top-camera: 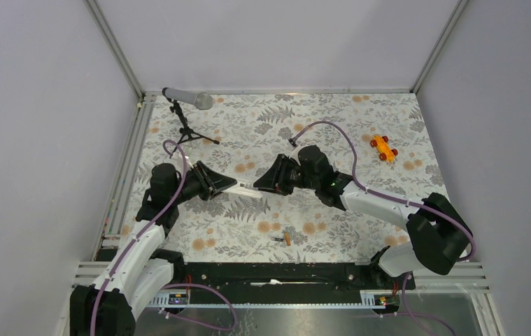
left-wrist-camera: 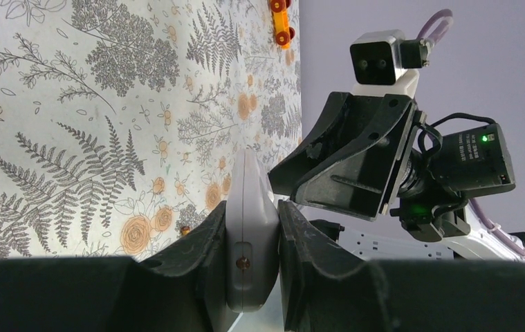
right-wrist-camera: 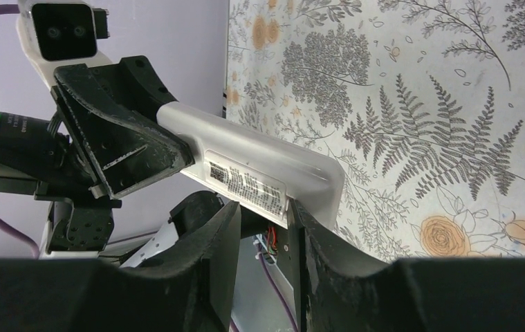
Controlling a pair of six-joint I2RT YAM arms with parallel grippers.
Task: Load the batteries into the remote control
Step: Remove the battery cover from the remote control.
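The loading has hardly begun, as far as I can judge: the remote control is in hand, but the batteries lie loose on the table, well apart from it at about 5 o'clock in the top view. They are too small there to tell one cylinder from the other with confidence. No battery shows in or against the remote in any view, so both insertions are left to do. Whether the compartment is uncovered I cannot say. The right wrist view shows only a labelled face and the left wrist view only a narrow edge. The remote sits near the middle of the table, apparently lifted off it and bridged between the two arms. The left gripper is closed firmly on one end, its two fingers pressed flat against opposite sides of the white bar. The right gripper meets the other end with its fingers narrowly spread to either side of the remote's corner. Whether they are clamped on it or merely bracket it cannot be told from these pictures. The remote's long axis runs roughly from 9 o'clock to 3 o'clock in the top view, the 9 o'clock end in the left fingers and the 3 o'clock end pointing into the right ones. The toy car sits off at 2 o'clock and the microphone at 11 o'clock, both clear of the work.
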